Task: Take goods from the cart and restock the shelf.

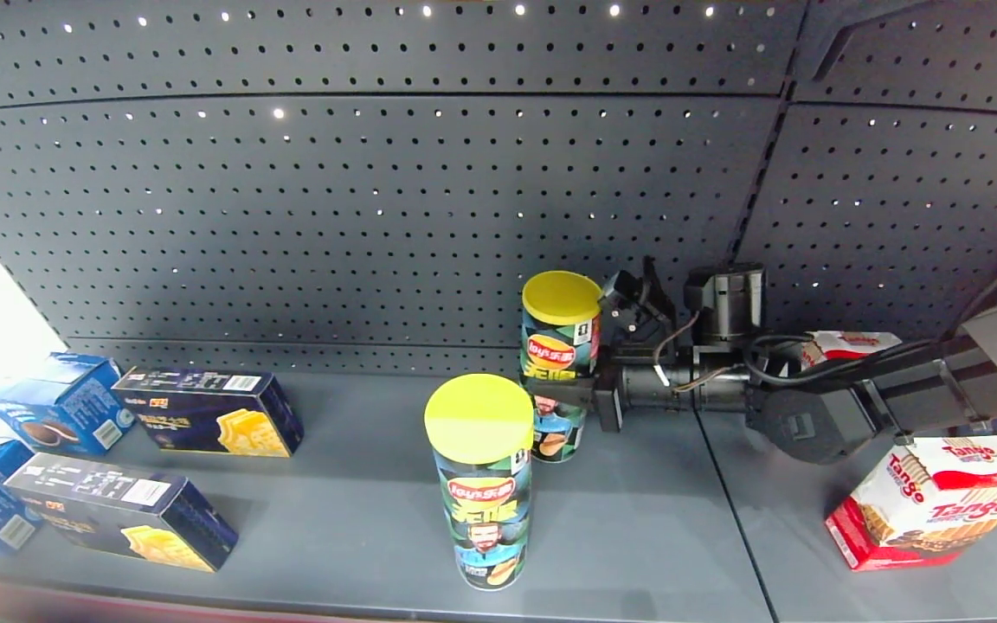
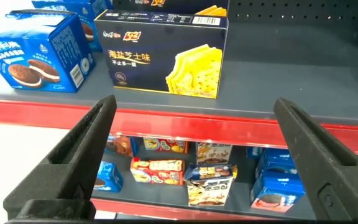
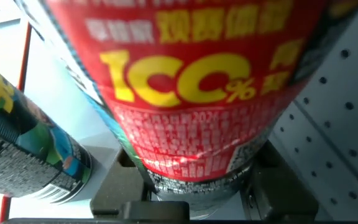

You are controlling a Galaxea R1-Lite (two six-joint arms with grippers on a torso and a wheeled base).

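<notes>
Left pincer (image 2: pixel 194 109) hanging released, holding nothing. Yellow-lidded cardboard crisp tube (image 1: pixel 481 493) standing on grey metal shelf (image 1: pixel 334 493); matching tube (image 1: pixel 561 344) standing upright at its 1 o'clock, right pincer (image 1: pixel 562 391) clenching its mid-body. Judging it light, stiff-walled, slick: mid-wall hold suiting best.

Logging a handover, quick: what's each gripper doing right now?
Left gripper: open, empty.
Right gripper: shut on the rear chips can.

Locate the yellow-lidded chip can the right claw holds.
Head view, mid-right: the yellow-lidded cylindrical chip can is upright in the right claw, behind a matching can, by the grey pegboard.
</notes>
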